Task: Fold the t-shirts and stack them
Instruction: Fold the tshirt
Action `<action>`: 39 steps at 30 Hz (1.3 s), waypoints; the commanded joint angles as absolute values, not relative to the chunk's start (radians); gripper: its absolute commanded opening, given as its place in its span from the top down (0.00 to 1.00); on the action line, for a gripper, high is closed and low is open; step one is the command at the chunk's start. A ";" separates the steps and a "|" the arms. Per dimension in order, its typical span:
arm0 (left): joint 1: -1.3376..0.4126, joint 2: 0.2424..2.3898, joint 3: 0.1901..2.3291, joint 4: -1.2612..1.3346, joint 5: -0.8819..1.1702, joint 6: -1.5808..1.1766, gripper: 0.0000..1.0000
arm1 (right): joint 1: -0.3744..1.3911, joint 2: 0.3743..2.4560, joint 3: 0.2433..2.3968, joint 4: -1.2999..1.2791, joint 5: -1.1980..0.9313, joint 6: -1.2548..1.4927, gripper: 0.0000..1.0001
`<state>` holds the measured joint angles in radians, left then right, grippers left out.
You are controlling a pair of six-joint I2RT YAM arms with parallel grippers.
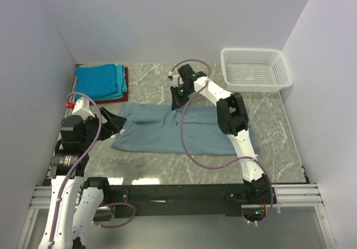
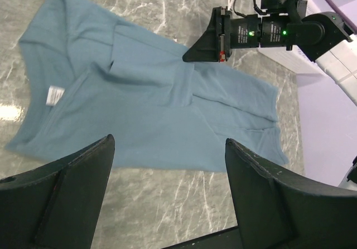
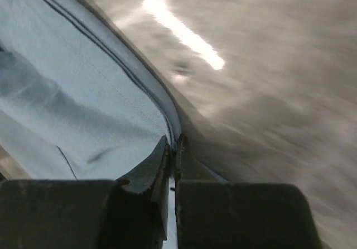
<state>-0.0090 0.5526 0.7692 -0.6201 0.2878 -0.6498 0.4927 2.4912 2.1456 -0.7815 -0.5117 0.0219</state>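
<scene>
A large dusty grey-blue t-shirt [image 1: 167,132] lies spread on the marble table, its small white tag [image 2: 54,94] showing in the left wrist view. My right gripper [image 1: 177,104] is at the shirt's far edge. In the right wrist view it [image 3: 174,143] is shut on the hem of the grey-blue cloth [image 3: 72,92]. My left gripper [image 2: 169,140] stands open just off the shirt's left edge with nothing between its fingers. Folded bright blue and teal tees [image 1: 100,80] rest on a red one [image 1: 126,78] at the back left.
A white mesh basket [image 1: 251,50] stands at the back right corner. White walls enclose the table on three sides. The right arm [image 1: 231,118] reaches across the shirt's right half. Bare marble shows along the near edge.
</scene>
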 commanded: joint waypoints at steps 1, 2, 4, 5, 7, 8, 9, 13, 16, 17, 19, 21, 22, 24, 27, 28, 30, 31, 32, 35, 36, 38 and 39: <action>-0.008 0.555 0.766 -0.549 0.318 -0.666 0.15 | 0.402 2.413 2.094 -0.707 -0.382 0.106 1.00; -0.008 0.560 0.762 -0.543 0.325 -0.670 0.15 | 0.376 2.410 2.088 -0.698 -0.353 0.116 1.00; -0.008 0.564 0.750 -0.526 0.330 -0.675 0.15 | 0.351 2.405 2.089 -0.695 -0.324 0.141 1.00; -0.008 0.571 0.747 -0.522 0.333 -0.676 0.15 | 0.342 2.402 2.092 -0.690 -0.313 0.144 1.00; -0.008 0.575 0.730 -0.506 0.341 -0.680 0.15 | 0.316 2.396 2.097 -0.684 -0.272 0.150 1.00; -0.008 0.578 0.723 -0.500 0.344 -0.684 0.15 | 0.308 2.396 2.100 -0.675 -0.258 0.152 1.00; -0.008 0.578 0.709 -0.491 0.351 -0.689 0.15 | 0.289 2.393 2.102 -0.667 -0.241 0.156 1.00; -0.008 0.592 0.666 -0.424 0.374 -0.716 0.15 | 0.249 2.404 2.143 -0.653 -0.213 0.172 1.00; -0.008 0.638 0.652 -0.382 0.383 -0.732 0.15 | 0.238 2.417 2.192 -0.664 -0.212 0.149 0.85; -0.008 0.675 0.650 -0.341 0.388 -0.750 0.16 | 0.238 2.419 2.213 -0.675 -0.218 0.140 0.80; -0.008 0.750 0.649 -0.289 0.409 -0.788 0.17 | 0.241 2.419 2.236 -0.689 -0.233 0.120 0.64; -0.008 0.814 0.659 -0.213 0.419 -0.808 0.24 | 0.247 2.402 2.243 -0.689 -0.238 0.109 0.56; -0.009 0.883 0.667 -0.197 0.420 -0.822 0.26 | 0.253 2.381 2.241 -0.687 -0.235 0.095 0.50; -0.009 0.951 0.686 -0.126 0.433 -0.834 0.32 | 0.271 2.358 2.240 -0.689 -0.232 0.069 0.50; -0.050 1.083 0.718 -0.054 0.408 -0.851 0.39 | 0.307 2.309 2.218 -0.690 -0.229 0.028 0.49; -0.070 1.154 0.738 -0.061 0.388 -0.844 0.40 | 0.313 2.280 2.206 -0.692 -0.226 0.017 0.49; -0.132 1.231 0.806 -0.105 0.303 -0.830 0.40 | 0.345 2.238 2.142 -0.690 -0.235 -0.049 0.49; -0.147 1.300 0.827 -0.116 0.272 -0.834 0.40 | 0.356 2.185 2.110 -0.686 -0.247 -0.079 0.49; -0.159 1.334 0.860 -0.124 0.215 -0.838 0.38 | 0.367 2.153 2.024 -0.674 -0.259 -0.115 0.48; -0.192 1.463 0.913 -0.153 0.131 -0.870 0.36 | 0.394 1.979 1.794 -0.600 -0.340 -0.253 0.45; -0.202 1.494 0.949 -0.155 0.082 -0.871 0.36 | 0.399 1.932 1.732 -0.579 -0.362 -0.318 0.45; -0.206 1.600 1.015 -0.161 0.052 -0.884 0.37 | 0.410 1.786 1.566 -0.516 -0.399 -0.362 0.45; -0.207 1.671 1.040 -0.166 0.037 -0.887 0.37 | 0.413 1.693 1.513 -0.502 -0.409 -0.417 0.44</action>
<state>-0.2024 1.5749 0.9585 -0.1650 0.1524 -0.8608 0.4198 1.8820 1.6367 -0.6029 -0.3416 -0.2436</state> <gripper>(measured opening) 0.630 0.552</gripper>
